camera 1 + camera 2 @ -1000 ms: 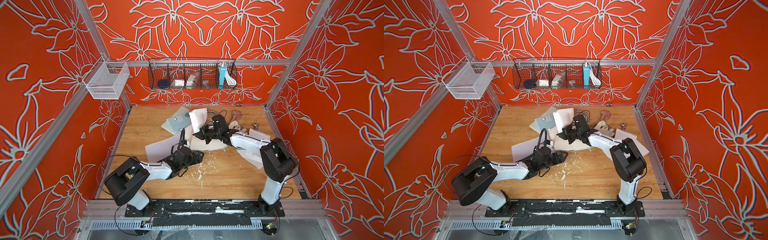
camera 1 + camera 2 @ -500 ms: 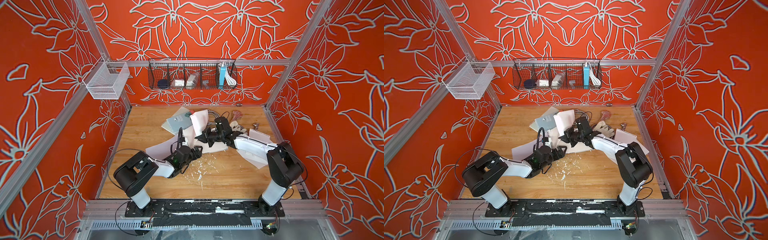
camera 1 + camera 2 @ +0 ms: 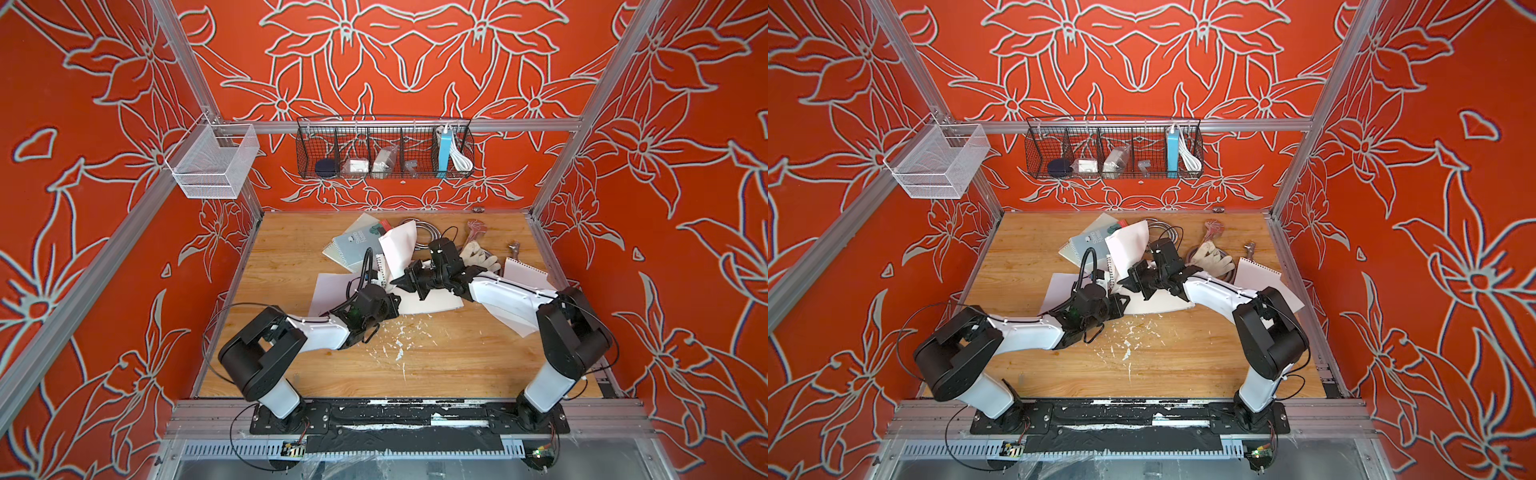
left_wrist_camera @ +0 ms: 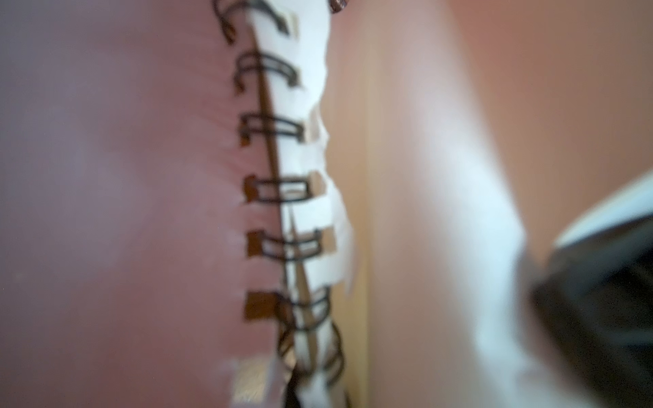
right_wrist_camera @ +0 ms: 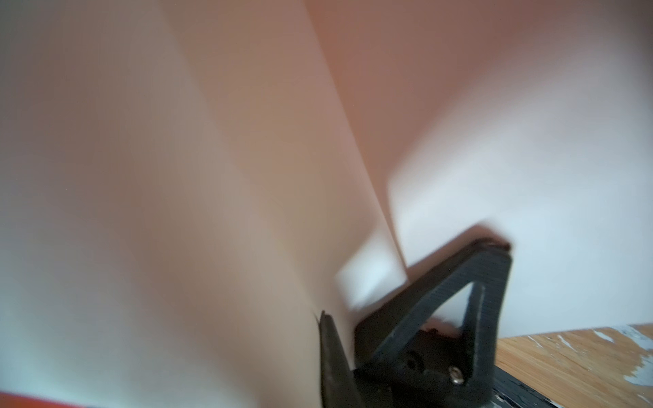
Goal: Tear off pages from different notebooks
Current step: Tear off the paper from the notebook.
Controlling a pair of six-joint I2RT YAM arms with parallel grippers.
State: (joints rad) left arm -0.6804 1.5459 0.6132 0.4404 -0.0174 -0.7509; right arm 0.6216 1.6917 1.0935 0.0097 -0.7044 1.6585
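Right tool [image 3: 400, 282] is clenched on the lower edge of a raised page [image 3: 398, 249], a white sheet that stands up and curls over the middle of the bench [image 3: 291, 257]. In the right wrist view its black fingers [image 5: 441, 311] pinch that pale sheet close to the lens, all blurred, with a patch of wood grain beside them. Left tool [image 3: 392, 298] lies low just in front of it, closed, its tip near the front end of the spiral of the open notebook [image 3: 432, 303], which lies flat under both tools; whether it pinches paper or cover there I cannot tell. The left wrist view shows the wire spiral [image 4: 279, 190] very close, with ragged white strips of torn paper [image 4: 318, 219] caught in its loops and a brownish sheet on one side, out of focus. In both top views the two tools are almost touching. To the left of the raised page, a light blue notebook [image 3: 353, 245] lies closed and askew. A loose page [image 3: 332, 286] lies flat by the left arm, partly under it. A page with a punched edge [image 3: 525, 272] lies near the right side wall, behind the right arm, and a creased sheet [image 3: 511, 320] shows beneath that arm. An off-white glove [image 3: 478, 255] lies just behind the right wrist. Small white scraps [image 3: 399, 336] are scattered on the wood in front of the tools.
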